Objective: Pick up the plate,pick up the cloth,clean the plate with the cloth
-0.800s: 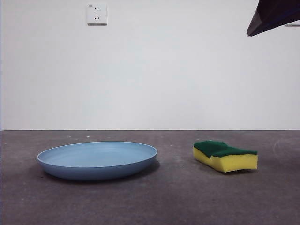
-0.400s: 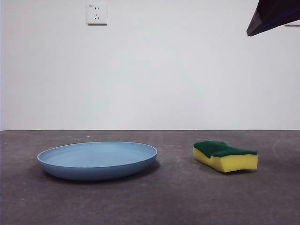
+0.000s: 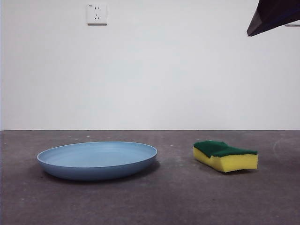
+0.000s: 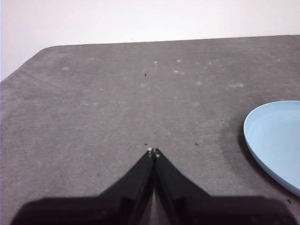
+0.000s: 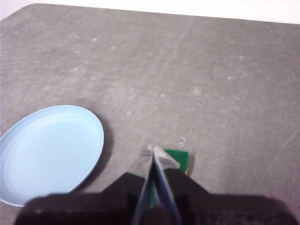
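Light-blue plate (image 3: 97,160) flat on the grey table (image 3: 178,201), hollow side up, holding nothing. Yellow-and-green sponge serving as the cloth (image 3: 225,156) well apart from it on the same table, green layer up, untouched. Neither thing lifted yet; judged to be the very start, with the reach for the plate as the step in hand.

Left gripper (image 4: 153,152) high over bare table, jaws pressed together at the tips, gripping nothing; plate rim just visible off to one side in its wrist view. Right gripper (image 5: 153,151) likewise closed and empty, hanging above the cloth, plate farther off. Only a dark tip (image 3: 274,16) showing at a top corner of the front view.

To do the pickup well: open the left jaws first, come down at the plate's near rim, slide one jaw under the raised edge and the other inside, then pinch firmly. Probably slippery plastic, so grip deep enough that the plate does not tilt out. Keep the right arm clear until the plate is steady, then take the cloth across its short sides.
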Controlling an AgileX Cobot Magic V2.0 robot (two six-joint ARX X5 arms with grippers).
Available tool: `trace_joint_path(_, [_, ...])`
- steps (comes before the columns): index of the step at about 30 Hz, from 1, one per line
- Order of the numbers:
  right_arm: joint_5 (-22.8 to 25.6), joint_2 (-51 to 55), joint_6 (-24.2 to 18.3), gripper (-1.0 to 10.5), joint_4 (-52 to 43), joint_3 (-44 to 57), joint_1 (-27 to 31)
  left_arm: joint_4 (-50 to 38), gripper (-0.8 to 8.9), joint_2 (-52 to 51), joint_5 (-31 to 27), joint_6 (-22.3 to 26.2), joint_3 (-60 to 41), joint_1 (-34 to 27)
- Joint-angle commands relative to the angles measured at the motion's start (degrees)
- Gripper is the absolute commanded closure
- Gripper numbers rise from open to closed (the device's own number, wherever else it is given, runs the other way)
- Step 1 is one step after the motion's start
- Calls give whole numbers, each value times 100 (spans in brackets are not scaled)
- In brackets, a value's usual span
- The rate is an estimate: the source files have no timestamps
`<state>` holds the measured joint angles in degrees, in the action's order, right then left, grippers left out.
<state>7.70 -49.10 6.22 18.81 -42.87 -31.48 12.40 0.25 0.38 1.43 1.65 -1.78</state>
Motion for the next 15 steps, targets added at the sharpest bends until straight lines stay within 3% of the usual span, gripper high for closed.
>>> trace_joint_path(1, [15, 4, 37, 947, -31, 55, 2, 37, 817, -15, -20, -28, -57, -24])
trace_joint_path(15, [13, 4, 37, 947, -31, 55, 2, 37, 817, -15, -17, -28, -57, -24])
